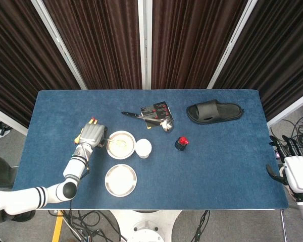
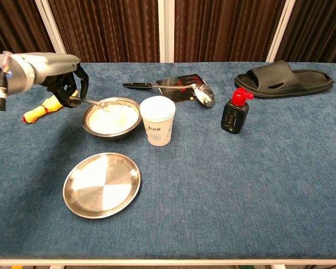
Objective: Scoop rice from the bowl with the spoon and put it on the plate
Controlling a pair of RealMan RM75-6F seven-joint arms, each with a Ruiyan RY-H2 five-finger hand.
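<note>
A metal bowl (image 2: 111,119) (image 1: 121,144) of white rice sits left of centre. My left hand (image 2: 55,72) (image 1: 91,135) is just left of the bowl and holds a metal spoon (image 2: 95,103) whose handle lies nearly level, with its tip in the rice at the bowl's left side. The empty steel plate (image 2: 102,184) (image 1: 120,180) lies in front of the bowl, near the table's front edge. My right hand (image 1: 293,162) hangs off the table's right edge with its fingers apart, holding nothing.
A white paper cup (image 2: 157,120) stands right of the bowl. A yellow toy (image 2: 43,107) lies partly under my left hand. A metal ladle (image 2: 179,88) on a card, a red-capped bottle (image 2: 236,111) and a black slipper (image 2: 284,76) lie farther right.
</note>
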